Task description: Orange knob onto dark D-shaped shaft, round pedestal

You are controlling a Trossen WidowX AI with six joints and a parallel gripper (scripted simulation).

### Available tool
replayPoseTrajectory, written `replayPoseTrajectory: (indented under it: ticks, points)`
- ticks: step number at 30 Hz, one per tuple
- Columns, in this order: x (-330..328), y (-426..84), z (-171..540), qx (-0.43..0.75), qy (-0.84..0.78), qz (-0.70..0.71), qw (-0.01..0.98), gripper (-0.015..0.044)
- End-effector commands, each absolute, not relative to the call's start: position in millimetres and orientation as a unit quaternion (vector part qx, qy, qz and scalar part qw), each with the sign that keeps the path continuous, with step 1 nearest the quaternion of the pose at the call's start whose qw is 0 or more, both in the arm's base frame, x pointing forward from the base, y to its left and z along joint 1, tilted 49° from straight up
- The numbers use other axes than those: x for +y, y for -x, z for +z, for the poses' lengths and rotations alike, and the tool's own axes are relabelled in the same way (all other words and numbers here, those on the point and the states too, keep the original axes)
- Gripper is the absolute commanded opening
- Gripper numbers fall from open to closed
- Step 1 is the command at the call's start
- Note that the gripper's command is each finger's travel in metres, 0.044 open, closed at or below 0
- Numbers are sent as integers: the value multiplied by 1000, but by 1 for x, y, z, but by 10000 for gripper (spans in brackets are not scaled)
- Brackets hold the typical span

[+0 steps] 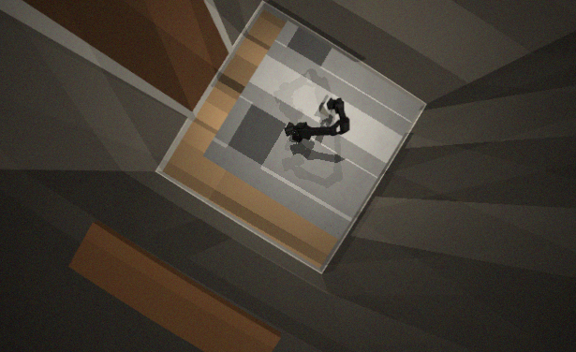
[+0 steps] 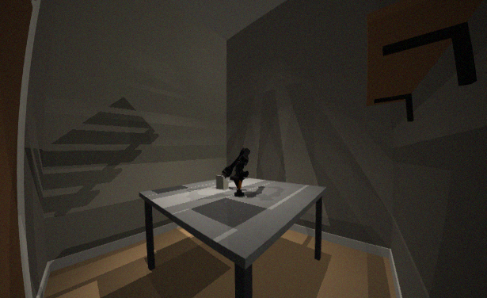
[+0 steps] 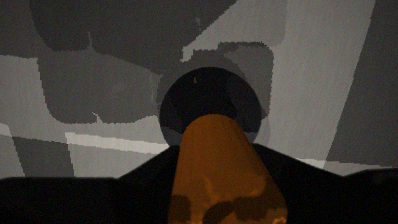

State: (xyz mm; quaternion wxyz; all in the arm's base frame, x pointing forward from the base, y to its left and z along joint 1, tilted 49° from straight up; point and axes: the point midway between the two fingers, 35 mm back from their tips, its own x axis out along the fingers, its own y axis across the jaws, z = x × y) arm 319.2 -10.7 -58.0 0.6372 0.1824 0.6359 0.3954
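The orange knob [image 3: 220,155] [image 2: 240,185] is held upright between the fingers of my gripper [image 3: 214,151] [image 2: 239,181], which is shut on it. In the top view the gripper [image 1: 297,134] is a dark shape and hides the knob. The round dark pedestal [image 3: 207,90] [image 2: 238,194] stands on the table directly under the knob. The knob's far end overlaps the pedestal's disc in the wrist view. The D-shaped shaft cannot be seen. Whether the knob's lower end is around the shaft or just above it is too small and dark to tell.
A pale grey block [image 2: 222,182] stands on the table [image 2: 212,226] [image 1: 302,192], beside the arm [image 2: 241,158] [image 1: 345,123]. Hard-edged shadows and light bands cross the table top. Walls surround the table.
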Motion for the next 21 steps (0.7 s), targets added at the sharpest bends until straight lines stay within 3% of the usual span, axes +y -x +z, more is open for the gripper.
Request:
replayPoseTrajectory:
  ticks: [1,21]
  points:
    - [-13,-321,-54,633,-180,395,641,0]
    - [-9,-322,-59,633,-180,395,641,0]
